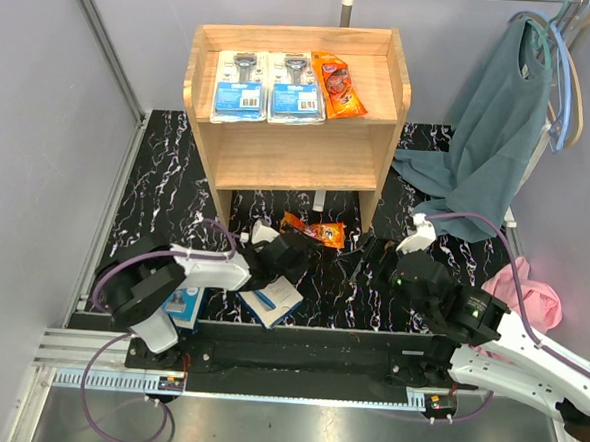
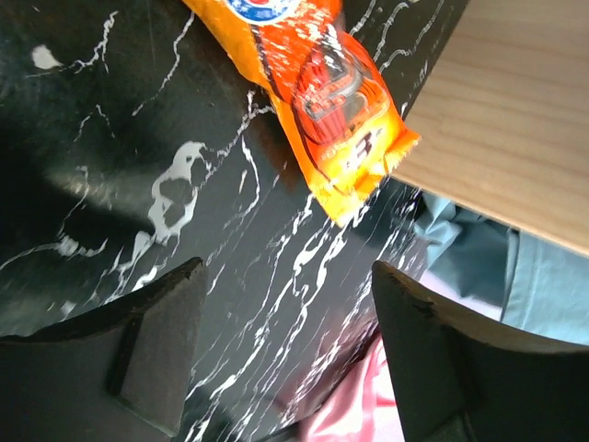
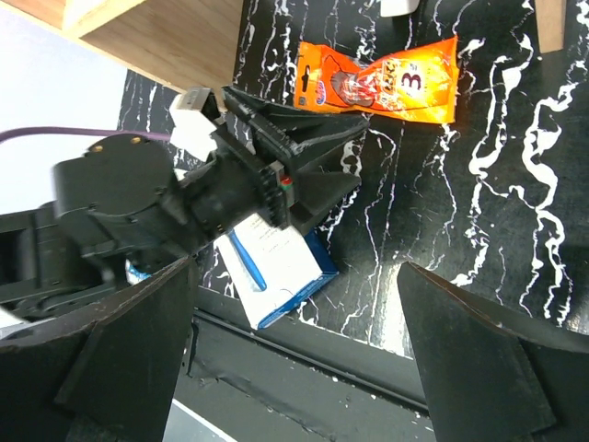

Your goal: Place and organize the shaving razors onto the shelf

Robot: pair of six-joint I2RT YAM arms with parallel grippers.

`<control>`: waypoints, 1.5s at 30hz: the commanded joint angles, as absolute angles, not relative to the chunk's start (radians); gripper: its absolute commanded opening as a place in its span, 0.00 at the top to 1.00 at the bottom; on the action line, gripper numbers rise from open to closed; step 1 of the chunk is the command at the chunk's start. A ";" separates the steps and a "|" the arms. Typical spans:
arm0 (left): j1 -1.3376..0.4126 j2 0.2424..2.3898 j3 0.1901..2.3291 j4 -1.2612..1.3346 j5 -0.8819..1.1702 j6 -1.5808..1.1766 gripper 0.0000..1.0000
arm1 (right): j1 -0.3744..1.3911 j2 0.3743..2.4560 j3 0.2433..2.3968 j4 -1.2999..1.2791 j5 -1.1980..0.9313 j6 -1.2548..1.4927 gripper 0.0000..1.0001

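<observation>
The left gripper (image 2: pixel 287 276) has its jaws wide apart with nothing between them; only the black marbled table (image 2: pixel 110 138) shows in the gap. Just above the gap, in the upper middle of the left wrist view, an orange packet (image 2: pixel 322 92) lies flat on the table. Its lower corner is near the wooden shelf (image 2: pixel 515 120) at upper right. Teal cloth (image 2: pixel 479 267) and pink cloth (image 2: pixel 359 405) show toward the lower right.

The right gripper (image 3: pixel 294 276) also stands open and empty. Beyond its gap, in the middle of the right wrist view, the left gripper's fingers point toward the same packet at the top of the frame. A box (image 3: pixel 276 267), white and blue, lies below them near the table's edge.

In the top view the packet sits at centre, just in front of the shelf's foot, and the box is at lower centre. A second box (image 1: pixel 183 304) at lower left is partly hidden under the left arm. On the shelf's top tier, at upper centre, the left blister pack (image 1: pixel 239 87) and right blister pack (image 1: pixel 297 88) lie side by side, with a second orange packet (image 1: pixel 338 85) just right of them
</observation>
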State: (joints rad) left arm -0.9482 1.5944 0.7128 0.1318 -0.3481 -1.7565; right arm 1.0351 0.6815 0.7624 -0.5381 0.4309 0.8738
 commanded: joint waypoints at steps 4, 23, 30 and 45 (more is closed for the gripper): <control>-0.951 1.701 0.686 0.408 -0.387 -1.894 0.28 | 1.035 0.650 0.772 -0.574 0.483 0.896 0.00; -0.862 1.905 0.768 0.449 -0.308 -1.950 0.43 | 1.035 0.587 0.741 -0.637 0.495 0.940 0.00; -0.850 1.967 0.792 0.450 -0.258 -1.960 0.65 | 1.035 0.586 0.735 -0.640 0.494 0.945 0.00; -0.848 2.003 0.726 0.552 -0.213 -1.939 1.00 | 1.035 0.586 0.712 -0.634 0.489 0.948 0.00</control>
